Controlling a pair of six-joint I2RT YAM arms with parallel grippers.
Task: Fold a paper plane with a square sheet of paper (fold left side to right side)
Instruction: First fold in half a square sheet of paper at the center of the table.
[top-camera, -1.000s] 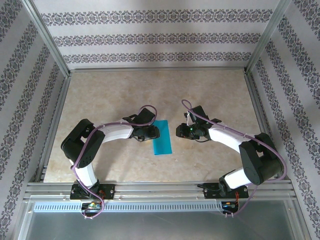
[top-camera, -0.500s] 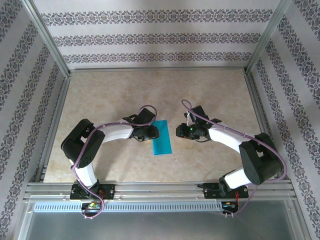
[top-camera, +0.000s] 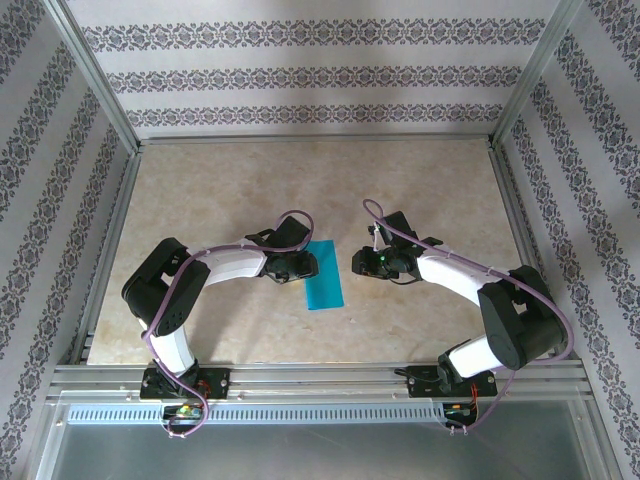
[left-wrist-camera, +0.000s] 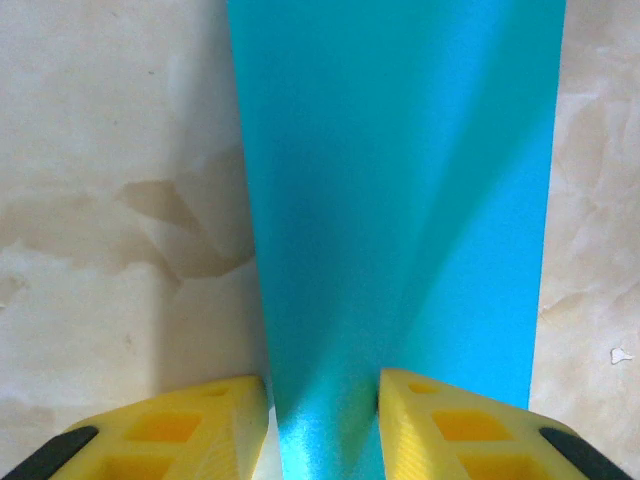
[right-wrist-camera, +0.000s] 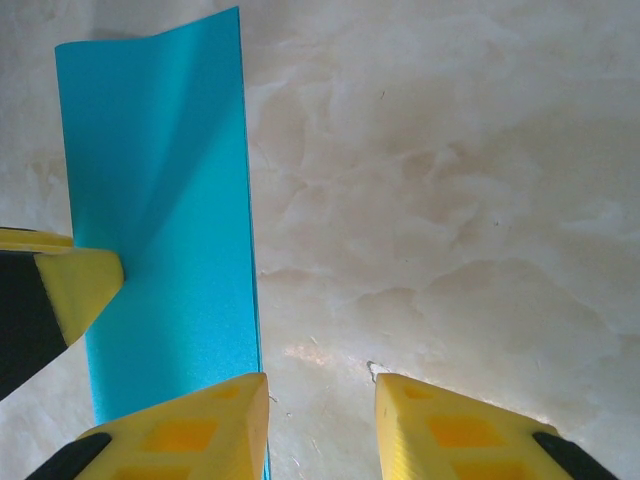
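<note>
Marbled beige table (top-camera: 200, 200), patterned walls (top-camera: 320, 70). Mid-frame, blue paper (top-camera: 324, 273) runs between left gripper (left-wrist-camera: 322, 385) jaws, parted; right gripper (right-wrist-camera: 320, 385) gapes beside its edge.

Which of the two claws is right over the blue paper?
The left gripper: the blue paper shows between its open jaws, while the right gripper frames bare table beside it.

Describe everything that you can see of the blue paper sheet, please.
The square sheet of paper is plain teal-blue, thin and matte, folded into a narrow rectangle. It lies on the beige marbled table between the two arms, not quite flat: one end looks wavy. It passes between the spread fingers of the left gripper; the right gripper, open, stands beside one long edge, contact unclear.
</note>
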